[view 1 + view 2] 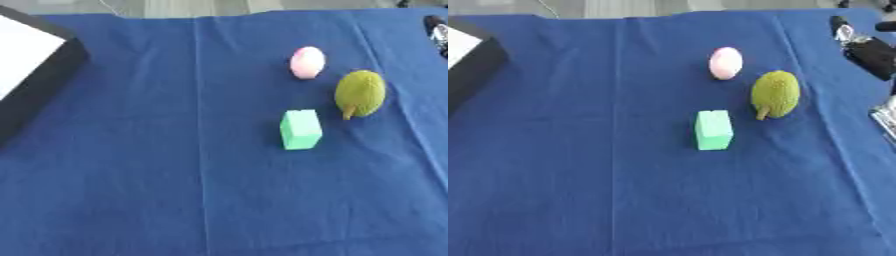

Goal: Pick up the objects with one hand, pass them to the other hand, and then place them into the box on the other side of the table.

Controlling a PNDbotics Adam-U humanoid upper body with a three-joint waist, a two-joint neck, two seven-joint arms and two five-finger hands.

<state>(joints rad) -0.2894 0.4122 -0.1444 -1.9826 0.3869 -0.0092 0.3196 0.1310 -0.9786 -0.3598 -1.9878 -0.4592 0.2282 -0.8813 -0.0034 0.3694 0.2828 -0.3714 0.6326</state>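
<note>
1. While the blue cloth (131,175) covers nearly the whole table, only three loose objects lie on it: one green block (300,130), one pink egg-shaped object (307,62) and one yellow-green bumpy fruit (360,93) with a short stem.
2. Taking the green block as the landmark, the pink egg lies beyond it, toward the far edge, and well apart from it.
3. The bumpy fruit lies just to the right of the block and a little farther back, near it but not touching; its stem points down toward the near side.
4. The egg and the fruit sit near each other, with a strip of cloth between them.
5. One box (35,75) shows, black-walled with a white inside, far to the left of the block and farther back; the picture's left edge cuts it off, so only a corner of it is seen.
6. All three objects are outside the box and rest on the cloth, touched by nothing.
7. Far to the right of the block and farther back, at the upper right edge of the right eye view, the right hand (868,50) shows as a black and silver shape; it holds none of the three objects, and whether its fingers are straight or curled I cannot tell.
8. Below it, a pale, striped thing at the right edge is cut off and cannot be made out.
9. No left hand shows in either view.
</note>
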